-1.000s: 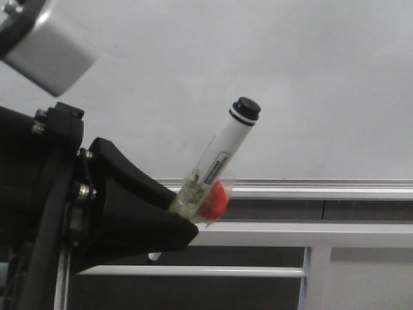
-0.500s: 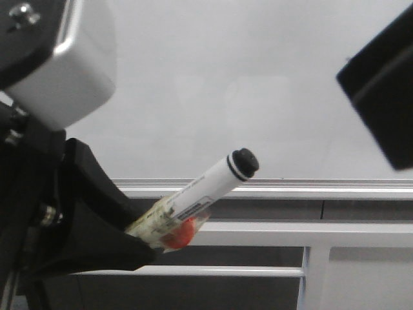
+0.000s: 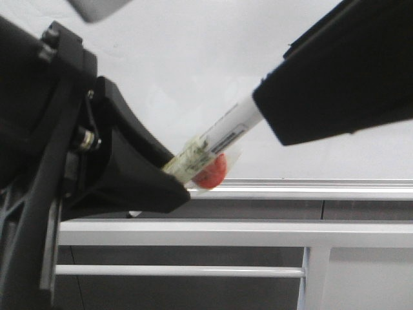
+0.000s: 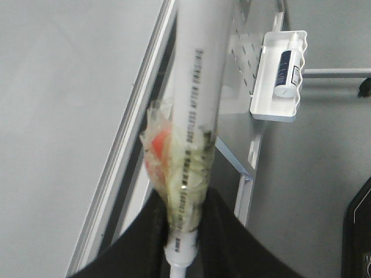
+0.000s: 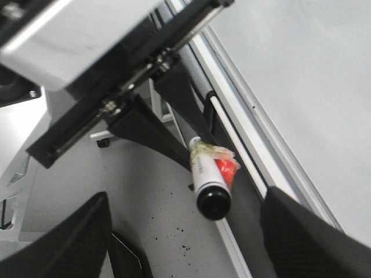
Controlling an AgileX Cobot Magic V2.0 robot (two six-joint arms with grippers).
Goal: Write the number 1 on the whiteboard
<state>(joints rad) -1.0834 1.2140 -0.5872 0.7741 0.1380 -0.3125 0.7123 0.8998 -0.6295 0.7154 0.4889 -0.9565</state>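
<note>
The whiteboard (image 3: 193, 51) fills the background, with a silver rail (image 3: 322, 188) along its lower edge. No number 1 shows on it in any view. My left gripper (image 3: 182, 189) is shut on a white marker pen (image 3: 222, 139) that has yellowish tape and a red lump around its lower barrel. In the left wrist view the left gripper (image 4: 182, 234) pinches the marker pen (image 4: 200, 87) beside the whiteboard (image 4: 58, 87). My right gripper (image 5: 186, 200) is open, its fingers either side of the pen's black cap (image 5: 213, 202) and apart from it. From the front, the right gripper (image 3: 274, 123) hides the cap.
Grey frame bars (image 3: 258, 232) run below the board. A white holder with a small bottle (image 4: 278, 75) hangs on the frame. The speckled grey floor (image 5: 162, 214) lies below, with a dark object (image 5: 130, 258) on it.
My right gripper has come in from the upper right and down-left over the marker's cap. The left gripper has shifted and raised the marker towards it.
</note>
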